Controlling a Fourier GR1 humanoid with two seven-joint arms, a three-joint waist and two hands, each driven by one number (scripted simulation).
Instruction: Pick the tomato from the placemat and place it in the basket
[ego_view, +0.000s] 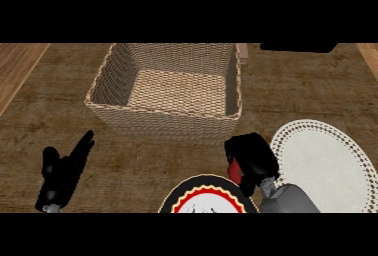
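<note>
Between the wicker basket's (166, 122) near wall and the round plate (210, 200) at the view's lower edge, the right hand (251, 152) sits with its black fingers curled down and inward, clasped round the tomato (234, 171). Only a narrow red sliver of the tomato shows. It peeks out at the hand's lower left side, under the curled fingers and just above the plate's black, yellow and red rim. The rest of it is hidden by the hand.

Hand and tomato lie just left of the white, lace-edged placemat (325, 165), over the brown counter (148, 160) and not over the mat. They are outside the basket, close to its front right corner. Whether the tomato touches the counter cannot be told. The grey forearm (291, 200) comes in from the lower edge, across the placemat's left border.

At the lower left, well apart from the basket, the left hand (63, 175) rests with its fingers straight and pointing up, holding nothing. A black object (295, 47) lies at the counter's far right, beyond the basket.
</note>
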